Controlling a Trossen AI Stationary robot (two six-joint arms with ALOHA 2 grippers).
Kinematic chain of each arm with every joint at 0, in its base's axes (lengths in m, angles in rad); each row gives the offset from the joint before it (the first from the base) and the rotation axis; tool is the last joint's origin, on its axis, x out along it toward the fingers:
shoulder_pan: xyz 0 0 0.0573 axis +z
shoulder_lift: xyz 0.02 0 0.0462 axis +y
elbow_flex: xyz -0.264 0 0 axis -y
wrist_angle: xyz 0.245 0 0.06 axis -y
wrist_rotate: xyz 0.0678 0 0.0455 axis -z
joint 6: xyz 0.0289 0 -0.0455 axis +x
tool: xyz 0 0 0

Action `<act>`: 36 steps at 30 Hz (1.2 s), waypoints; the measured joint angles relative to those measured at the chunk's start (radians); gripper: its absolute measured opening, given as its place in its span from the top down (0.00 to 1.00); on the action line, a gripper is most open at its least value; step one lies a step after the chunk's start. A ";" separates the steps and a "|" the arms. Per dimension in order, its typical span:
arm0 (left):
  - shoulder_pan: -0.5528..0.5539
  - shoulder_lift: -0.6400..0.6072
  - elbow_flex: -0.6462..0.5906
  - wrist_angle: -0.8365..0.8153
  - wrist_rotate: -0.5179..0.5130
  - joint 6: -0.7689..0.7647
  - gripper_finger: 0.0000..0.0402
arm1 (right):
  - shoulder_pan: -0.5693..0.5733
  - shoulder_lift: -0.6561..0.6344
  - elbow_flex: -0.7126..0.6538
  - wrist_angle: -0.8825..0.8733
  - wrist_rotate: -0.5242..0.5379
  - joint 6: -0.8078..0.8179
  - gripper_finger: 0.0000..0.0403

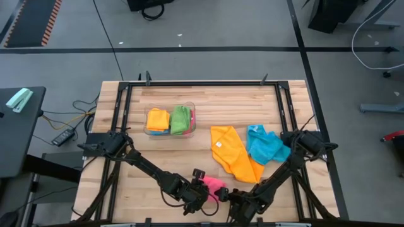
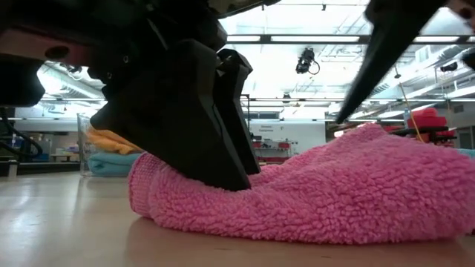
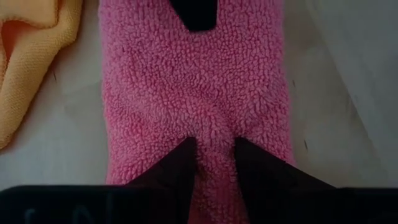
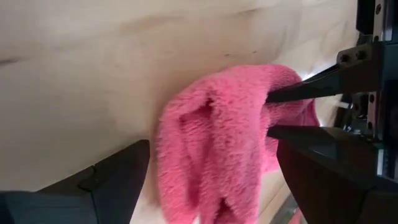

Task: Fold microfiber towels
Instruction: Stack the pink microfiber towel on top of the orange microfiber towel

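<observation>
The pink towel [image 1: 213,185] lies bunched lengthwise on the wooden tabletop [image 1: 208,104], near its front edge, and both hands meet over it. The left hand [image 1: 203,189] sits on the towel's left end: in the left wrist view its two dark fingers [image 3: 177,167] press down into the pile with a narrow ridge of pink fabric pinched between them, so it is clenched on the pink towel [image 3: 193,87]. The low view shows the same hold from table height, the left hand [image 2: 241,178] digging into the top of the pink towel [image 2: 334,193] while the cloth rests flat on the wood.

The right hand [image 1: 228,197] is just beside the pink towel on its right, touching or nearly touching its end. In the right wrist view its fingers [image 4: 115,177] stand wide apart on either side of the pink towel [image 4: 211,143], released and holding nothing; the left hand's thin fingers show beyond, clamped on the towel's far end.

Behind the pink towel, toward the middle of the tabletop, an orange towel [image 1: 232,151] lies spread and rumpled, with a blue towel [image 1: 266,145] crumpled just to its right, their edges touching. Farther back and to the left of the pink towel stands a clear bin [image 1: 169,120] holding a folded orange towel and a folded green towel [image 1: 181,118] side by side.
</observation>
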 joint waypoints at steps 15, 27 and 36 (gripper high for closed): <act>0.000 0.000 0.000 -0.001 0.000 -0.053 0.70 | -0.046 0.005 -0.003 0.066 -0.088 -0.048 0.33; -0.052 -0.082 0.002 -0.012 -0.060 0.008 0.70 | -0.054 0.005 -0.003 0.085 -0.136 0.183 0.84; -0.128 -0.077 0.002 0.016 -0.144 -0.107 0.45 | -0.067 0.003 0.045 0.078 -0.163 0.398 0.97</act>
